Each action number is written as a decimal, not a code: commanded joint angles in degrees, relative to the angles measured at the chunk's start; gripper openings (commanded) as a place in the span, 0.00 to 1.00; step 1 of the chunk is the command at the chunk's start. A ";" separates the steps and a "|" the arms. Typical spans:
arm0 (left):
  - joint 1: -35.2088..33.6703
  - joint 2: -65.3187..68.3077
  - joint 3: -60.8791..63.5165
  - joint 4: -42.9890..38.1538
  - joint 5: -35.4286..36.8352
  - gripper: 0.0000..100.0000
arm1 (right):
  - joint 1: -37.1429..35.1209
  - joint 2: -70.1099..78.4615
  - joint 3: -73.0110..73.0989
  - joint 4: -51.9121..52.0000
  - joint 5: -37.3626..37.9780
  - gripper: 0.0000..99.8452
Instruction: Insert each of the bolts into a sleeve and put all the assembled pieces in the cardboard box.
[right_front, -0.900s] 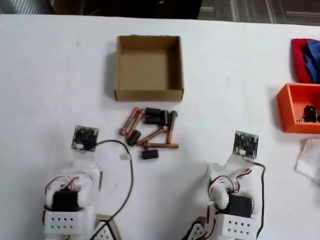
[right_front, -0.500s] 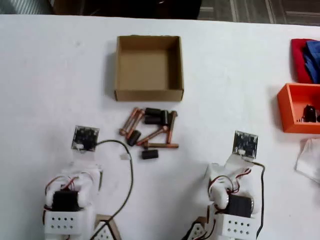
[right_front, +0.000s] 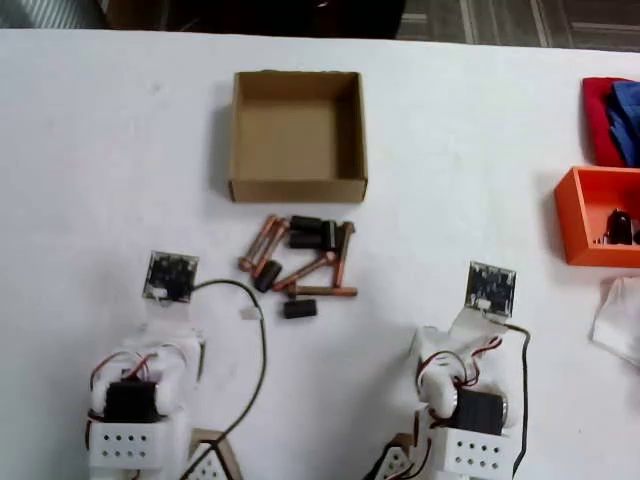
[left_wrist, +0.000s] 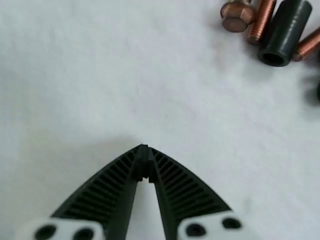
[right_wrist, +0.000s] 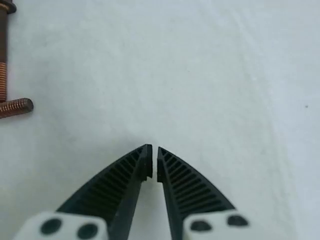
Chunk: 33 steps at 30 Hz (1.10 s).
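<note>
The open cardboard box (right_front: 297, 135) stands at the table's middle back, with nothing in it. Just in front of it lies a loose pile of several copper bolts (right_front: 337, 253) and black sleeves (right_front: 300, 308). The left arm (right_front: 140, 385) and the right arm (right_front: 468, 395) sit low at the near edge, either side of the pile. My left gripper (left_wrist: 143, 151) is shut just above bare table, and a bolt (left_wrist: 238, 14) and a sleeve (left_wrist: 284, 31) lie ahead of it. My right gripper (right_wrist: 151, 150) is shut with nothing held, and two bolts (right_wrist: 4, 55) lie off to its left.
An orange bin (right_front: 590, 215) stands at the right edge, with red and blue cloth (right_front: 612, 118) behind it and a white crumpled sheet (right_front: 620, 318) in front. A black cable (right_front: 262, 345) loops beside the left arm.
</note>
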 joint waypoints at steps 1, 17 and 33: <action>-0.35 -0.18 0.75 -0.97 -0.18 0.03 | -5.41 -0.66 0.53 -3.38 0.35 0.02; -0.35 -0.18 0.75 -0.97 -0.18 0.03 | -31.16 -0.75 0.53 -15.08 2.73 0.03; -0.35 -0.18 0.75 -0.97 -0.18 0.03 | -30.90 1.36 -35.96 -8.13 9.41 0.10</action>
